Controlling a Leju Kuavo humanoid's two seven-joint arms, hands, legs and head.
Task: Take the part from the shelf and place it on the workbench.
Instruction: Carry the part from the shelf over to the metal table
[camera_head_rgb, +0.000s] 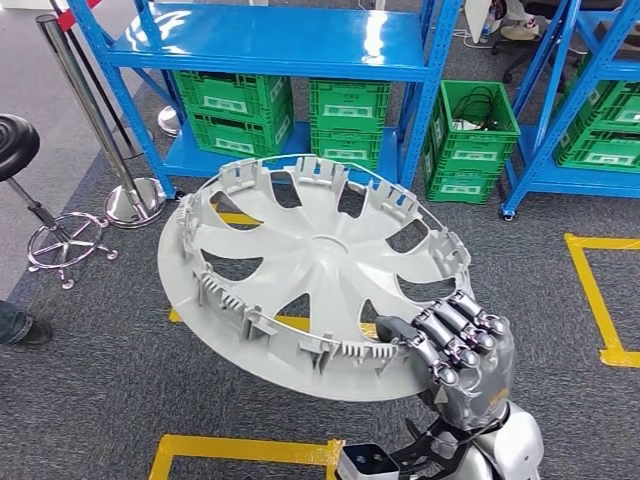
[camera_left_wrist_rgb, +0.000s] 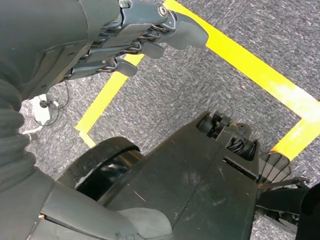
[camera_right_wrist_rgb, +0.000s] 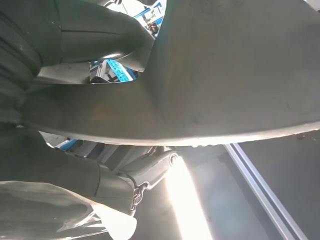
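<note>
— Grey carpet floor (camera_head_rgb: 113, 400) marked with yellow tape lines (camera_head_rgb: 241, 448) lies below, and a blue steel shelf rack (camera_head_rgb: 287, 45) stacked with green plastic crates (camera_head_rgb: 349, 120) stands ahead. Where's the part?

— Off the shelf already. The large silver-grey plastic wheel cover (camera_head_rgb: 317, 270) is carried tilted in the air, inner side up, held by the right hand (camera_head_rgb: 460, 350) at its near rim, fingers curled over the edge with the thumb beneath.

— One hand, at the edge?

— Yes, and that's the risk. I'd judge the wide disc could lever against the grip and slip or swing down, or its far rim could clip the rack during a turn.

— And the left hand (camera_left_wrist_rgb: 124, 42)?

— Hanging over the floor, holding nothing, fingers loosely extended. No workbench is visible yet.
</note>
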